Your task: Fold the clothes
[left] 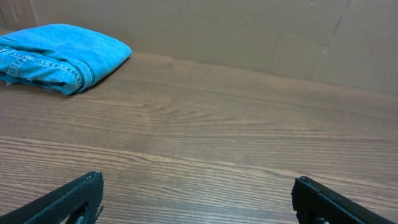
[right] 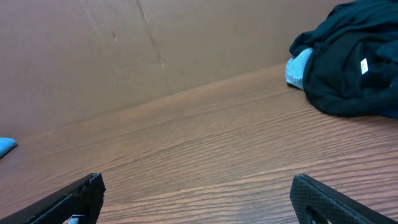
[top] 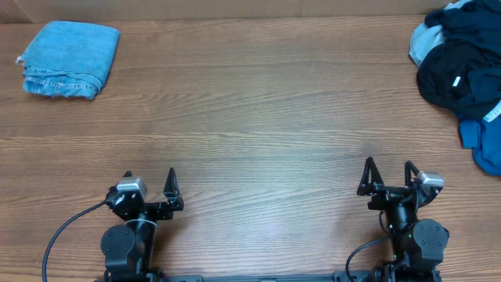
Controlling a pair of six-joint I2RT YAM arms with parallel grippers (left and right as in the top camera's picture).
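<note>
A crumpled pile of clothes lies at the far right of the table: a black T-shirt (top: 458, 70) with a small white tag, a royal-blue garment (top: 485, 141) under its near side, and a pale denim piece (top: 423, 43) at its left. The right wrist view shows the black T-shirt (right: 348, 74) at upper right. A folded light-blue denim piece (top: 66, 59) sits at the far left, also seen as the folded denim (left: 62, 53) from the left wrist. My left gripper (top: 149, 178) and right gripper (top: 389, 171) are above the table near the front edge, both open and empty, far from the clothes.
The wooden table (top: 258, 117) stretches between the two piles. A brown cardboard wall (left: 249, 31) runs along the far edge of the table.
</note>
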